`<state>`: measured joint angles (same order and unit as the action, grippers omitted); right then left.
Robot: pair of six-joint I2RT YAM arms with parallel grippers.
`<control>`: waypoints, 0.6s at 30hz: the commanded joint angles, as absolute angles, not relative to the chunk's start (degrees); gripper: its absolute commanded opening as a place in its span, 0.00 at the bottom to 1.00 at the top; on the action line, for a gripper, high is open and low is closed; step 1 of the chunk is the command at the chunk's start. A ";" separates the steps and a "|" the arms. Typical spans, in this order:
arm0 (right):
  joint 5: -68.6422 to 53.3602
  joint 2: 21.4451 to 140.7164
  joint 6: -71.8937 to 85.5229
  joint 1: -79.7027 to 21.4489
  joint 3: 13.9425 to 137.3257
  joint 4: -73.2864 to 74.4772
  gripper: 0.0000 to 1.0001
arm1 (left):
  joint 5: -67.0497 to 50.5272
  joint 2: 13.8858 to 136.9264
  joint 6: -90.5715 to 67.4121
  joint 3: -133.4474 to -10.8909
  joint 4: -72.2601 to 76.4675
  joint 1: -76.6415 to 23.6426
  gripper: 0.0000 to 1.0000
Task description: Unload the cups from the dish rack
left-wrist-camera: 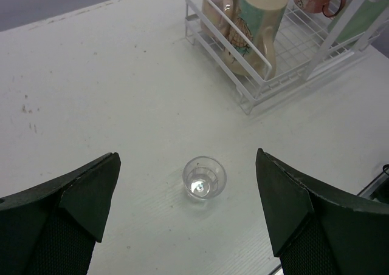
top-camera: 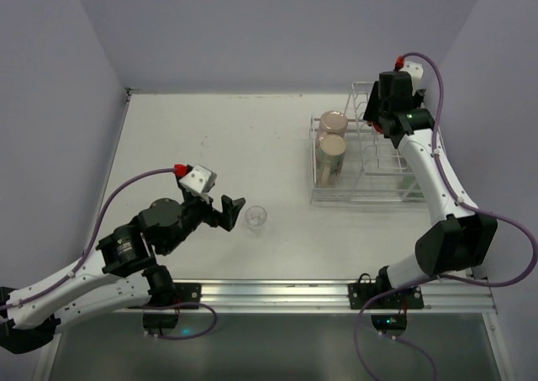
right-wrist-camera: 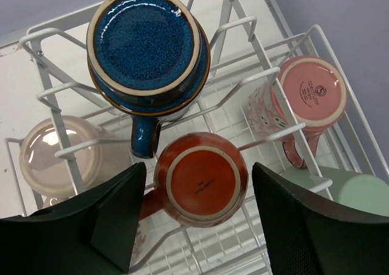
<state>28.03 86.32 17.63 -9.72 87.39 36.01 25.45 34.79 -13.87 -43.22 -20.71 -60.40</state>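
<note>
While the left gripper (left-wrist-camera: 186, 158) hangs wide open outside the dish rack (top-camera: 361, 194), the clear glass (left-wrist-camera: 205, 178) stands upright on the table (left-wrist-camera: 109, 81). It sits untouched ahead of and below the fingers (left-wrist-camera: 67, 208), well apart from the rack's near-left corner. Right gripper (right-wrist-camera: 199, 166) sits over the rack. Its fingers (right-wrist-camera: 91, 226) stand close on either side of the upturned orange cup (right-wrist-camera: 200, 181); whether they grip it cannot be told. Dark blue mug (right-wrist-camera: 143, 41) and pink cup (right-wrist-camera: 316, 93) sit in the rack bases up. Green tumbler (right-wrist-camera: 364, 193) and beige mug (right-wrist-camera: 58, 156) are in the rack too.
</note>
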 commanded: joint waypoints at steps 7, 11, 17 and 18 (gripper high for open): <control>29.80 88.77 17.84 -9.58 90.00 36.12 0.70 | 25.40 35.16 -12.83 -42.89 -17.75 -60.38 1.00; 30.06 88.07 17.84 -9.49 89.21 35.07 0.39 | 25.75 35.07 -12.92 -42.80 -17.75 -60.38 1.00; 30.15 83.59 16.35 -9.58 88.51 31.91 0.19 | 25.49 35.16 -13.27 -42.89 -17.23 -60.38 1.00; 30.32 82.28 16.17 -9.49 88.42 31.64 0.17 | 25.31 35.24 -13.45 -43.06 -17.23 -60.38 1.00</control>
